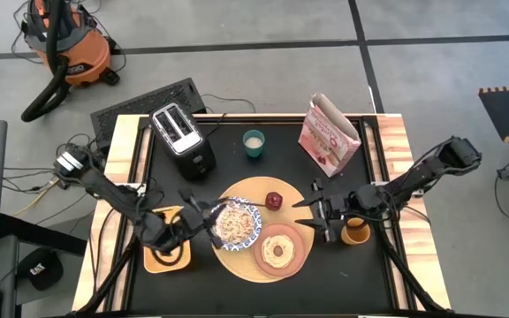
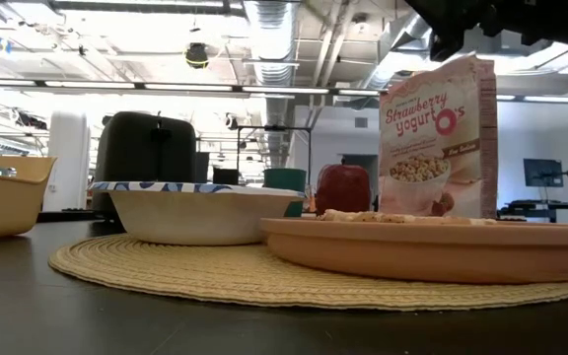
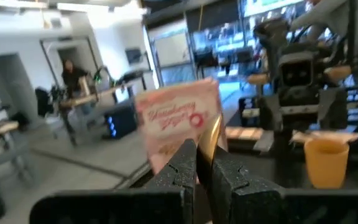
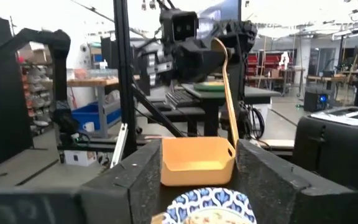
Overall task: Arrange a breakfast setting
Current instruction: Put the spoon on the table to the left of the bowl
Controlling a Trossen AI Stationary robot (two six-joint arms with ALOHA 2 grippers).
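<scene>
Your left arm runs in from the bench's left edge, elbow out, forearm angled toward centre. Left claw [image 1: 198, 210] sits between the yellow tray [image 1: 167, 250] and the blue-and-white bowl [image 1: 236, 223], just left of the bowl rim. In the left wrist view the claw [image 3: 205, 163] is clenched on the gold spoon [image 3: 209, 140], handle pinched between the fingers [image 3: 180, 174] and rising upright above them. The right wrist view confirms it: spoon [image 4: 227, 81] hangs down from that claw over the tray [image 4: 197, 160].

Your right arm comes in from the bench's right side, forearm reaching toward centre. Right claw [image 1: 312, 202] is released, fingers [image 1: 311, 188] spread, tips pointing at the board's right edge, near the apple [image 1: 274, 200] but not touching it. Nothing in its grasp. The orange cup [image 1: 355, 232] stands just beside that arm's wrist, off the board, on the bench [image 1: 237, 291].

Setting status: tan board [image 1: 246, 269] at bench centre. Bowl on its left part, filled w/ cereal. Pink plate [image 1: 300, 252] on its front-right part, bagel [image 1: 278, 252] lying flat on it. Apple on the board's back edge, upright. Low view: bowl [image 2: 200, 209] and plate [image 2: 432, 250] sit side by side on the woven board [image 2: 166, 271], apple [image 2: 342, 187] behind.

Other items, back of bench: toaster [image 1: 182, 140], teal cup [image 1: 254, 142], cereal bag [image 1: 328, 134] standing upright. Spoon is not yet on the board.
</scene>
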